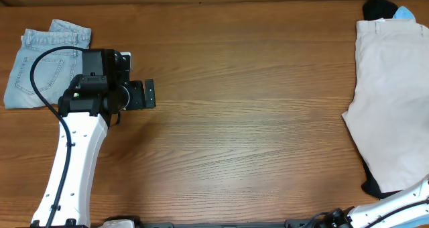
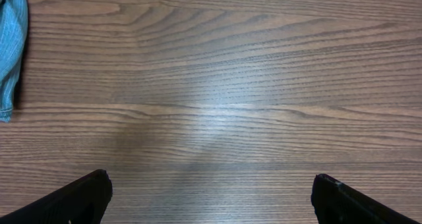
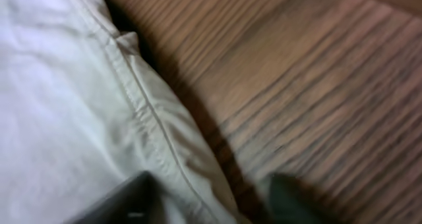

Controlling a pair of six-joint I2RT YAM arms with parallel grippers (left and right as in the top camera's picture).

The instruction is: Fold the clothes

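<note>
Above the table (image 2: 211,85), left end effector (image 2: 211,197) spread; right end effector (image 3: 210,201) spread over shorts (image 3: 66,105).

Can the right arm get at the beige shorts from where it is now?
Likely yes: the right gripper hovers at the hem of the beige shorts, jaws apart, the fabric's edge in between.

Cotton shorts (image 1: 392,100) lie at the right edge of the table (image 1: 255,121), atop another garment (image 1: 371,184); denim shorts (image 1: 40,67) far left.
</note>
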